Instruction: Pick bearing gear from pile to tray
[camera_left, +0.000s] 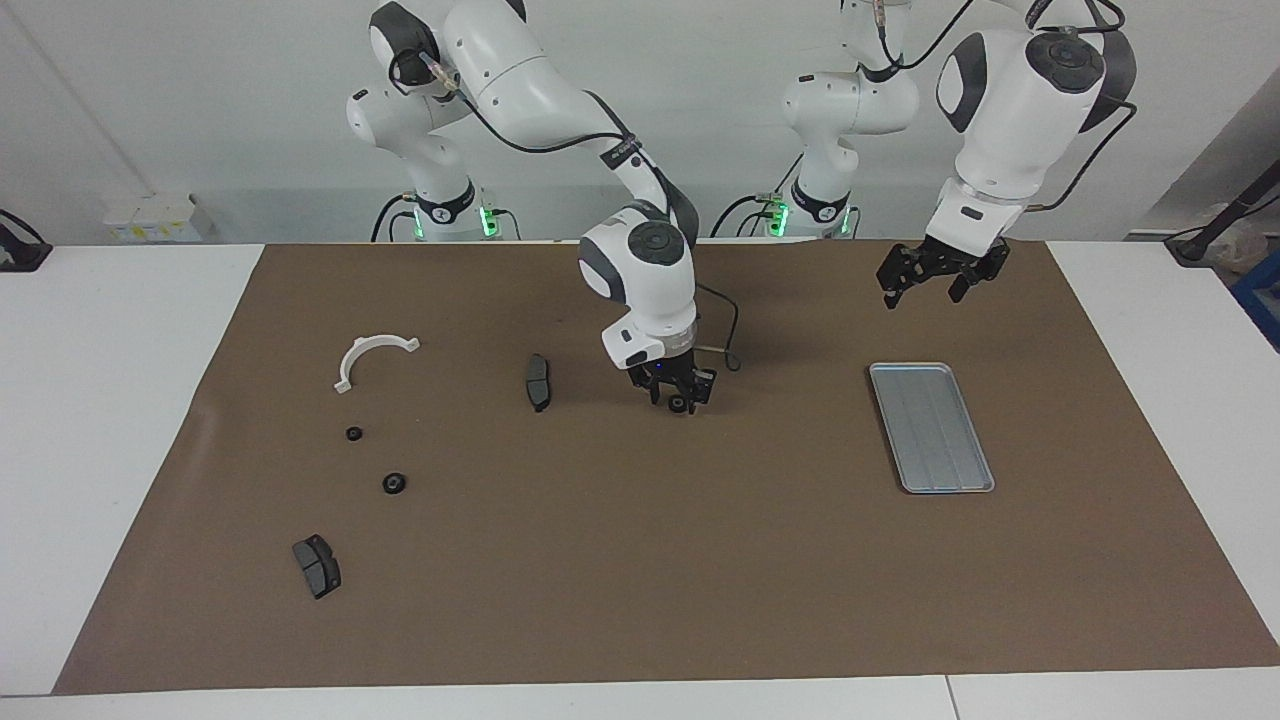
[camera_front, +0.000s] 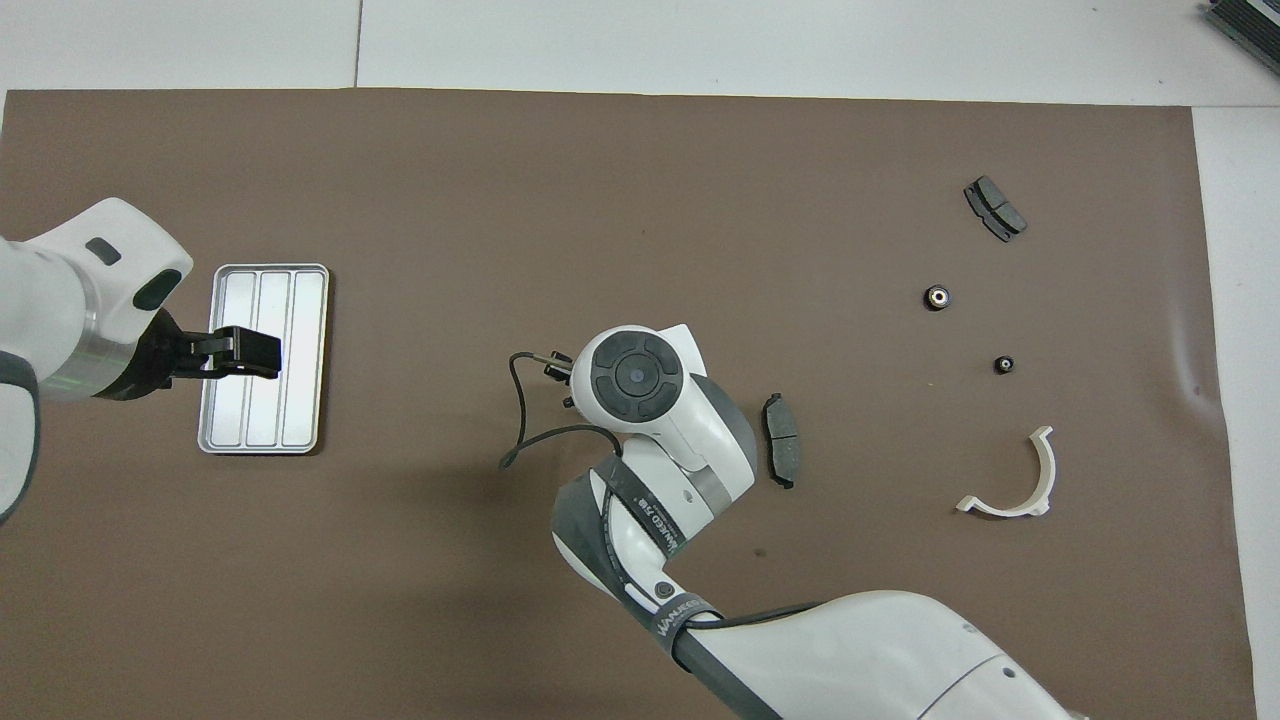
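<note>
I am two arms at a brown mat (camera_left: 640, 560). My right gripper (camera_left: 679, 396) hangs low over the middle of the mat, pointing down. Its fingers look spread apart, and a round black bit (camera_left: 679, 405) shows low between the tips. I cannot tell if the tips touch it or if it sits on the mat. From above, my own arm hides that hand. My left gripper (camera_left: 925, 285) waits up in the air by the tray (camera_left: 930, 428), at the left arm's end of the mat. Its fingers are let go and wide, with nothing in them. The tray lies flat on the mat with nothing in it. The other parts lie toward the right arm's end of the mat. A small gear (camera_left: 353, 433) and a bigger gear (camera_left: 394, 483) sit close together there, apart from each other. The white ring (camera_left: 358, 352) lies nearer to my bases than the gears. One dark pad (camera_left: 316, 565) lies near the mat's corner farthest from me. Another pad (camera_left: 538, 381) lies near the mat's middle, beside my right hand and not touching it.
</note>
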